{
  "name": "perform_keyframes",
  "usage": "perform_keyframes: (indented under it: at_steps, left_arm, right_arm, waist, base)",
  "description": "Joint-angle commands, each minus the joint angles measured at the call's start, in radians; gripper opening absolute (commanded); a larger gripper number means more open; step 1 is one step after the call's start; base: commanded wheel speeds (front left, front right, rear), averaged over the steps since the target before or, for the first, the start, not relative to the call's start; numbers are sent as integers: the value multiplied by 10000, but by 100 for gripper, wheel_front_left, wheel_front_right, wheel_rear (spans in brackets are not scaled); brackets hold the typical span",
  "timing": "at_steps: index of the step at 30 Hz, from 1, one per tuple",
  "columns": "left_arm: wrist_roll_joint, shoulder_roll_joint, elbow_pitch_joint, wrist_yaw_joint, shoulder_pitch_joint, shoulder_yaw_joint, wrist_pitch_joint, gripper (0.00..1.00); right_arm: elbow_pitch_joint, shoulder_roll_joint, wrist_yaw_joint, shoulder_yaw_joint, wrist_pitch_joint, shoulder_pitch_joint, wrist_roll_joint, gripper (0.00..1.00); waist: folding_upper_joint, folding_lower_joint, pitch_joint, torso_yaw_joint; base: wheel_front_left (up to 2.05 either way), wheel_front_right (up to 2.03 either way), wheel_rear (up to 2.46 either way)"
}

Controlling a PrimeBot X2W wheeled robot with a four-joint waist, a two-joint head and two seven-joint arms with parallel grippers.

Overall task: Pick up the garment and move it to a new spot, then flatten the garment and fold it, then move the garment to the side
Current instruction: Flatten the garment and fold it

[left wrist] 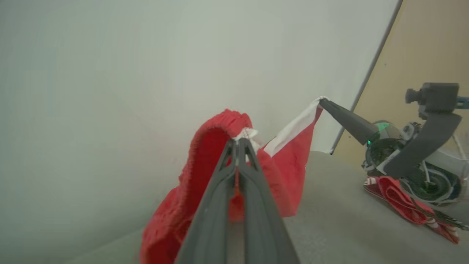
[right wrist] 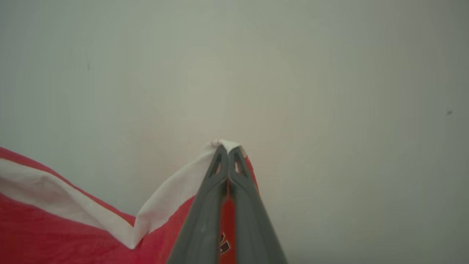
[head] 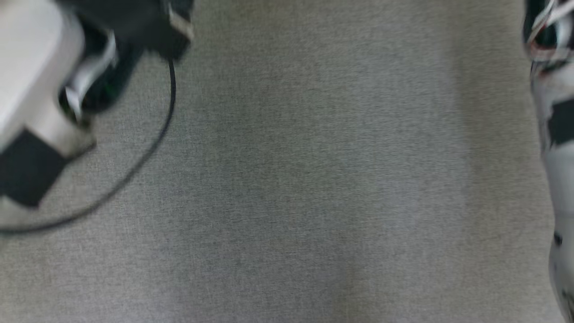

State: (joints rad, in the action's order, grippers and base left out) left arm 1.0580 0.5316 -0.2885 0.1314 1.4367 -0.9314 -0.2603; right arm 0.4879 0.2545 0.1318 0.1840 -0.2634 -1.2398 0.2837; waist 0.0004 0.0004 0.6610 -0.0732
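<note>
While the head view is smeared with blur, I can make out a grey, finely woven surface (head: 314, 179) spreading under both arms, with a thin black cable (head: 152, 143) curving across it beside my pale left forearm (head: 31, 80). The right arm (head: 556, 157) runs down the opposite edge.

The garment (left wrist: 289, 165) hangs in the air between the two grippers, above that grey surface and in front of a plain pale wall (left wrist: 110, 73). Beyond the garment's far corner, a dark edge separates the wall from a beige panel (left wrist: 428, 44).

The left gripper (left wrist: 239, 141) has its long dark fingers pressed together on white cloth beside a red, nubbly, ribbed-looking fold of the garment. The right gripper (left wrist: 324, 102) pinches the corner of the smooth white band that borders the red cloth. Its fingers are closed tight on that hem (right wrist: 228, 148).

The red cloth (right wrist: 55, 234) sags in a soft curve below the band. A small dark-and-white printed mark (right wrist: 224, 247) sits on the garment between the right fingers, too small for me to read.

Past the garment, under the right arm, a second red cloth (left wrist: 399, 200) with white stripes lies crumpled on the surface. I cannot tell whether it joins the garment.
</note>
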Motion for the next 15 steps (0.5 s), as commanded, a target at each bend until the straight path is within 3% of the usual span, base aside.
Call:
perform_keyframes:
  at_steps: [1, 10, 15]
  left_arm:
    - [173, 153, 271, -17, -395, -64, -51, 0]
    - [1867, 1115, 2541, -16, -3277, -1590, -49, 0]
    - [2298, 998, 2878, -16, -5193, -1800, -50, 0]
  right_arm:
    - [-167, 161, -27, 61, -6, 396, -25, 0]
    - [-1729, 1545, -27, 80, -7, 4241, 791, 0]
    - [-2424, 2051, -28, -48, -6, 6586, 1051, 0]
  waist:
    - [-4, -4, 161, 149]
    - [-4, -4, -1124, 517]
    - [-4, -4, -2052, 530]
  base:
    - [0, 0, 0]
    - [0, 0, 0]
    - [0, 0, 0]
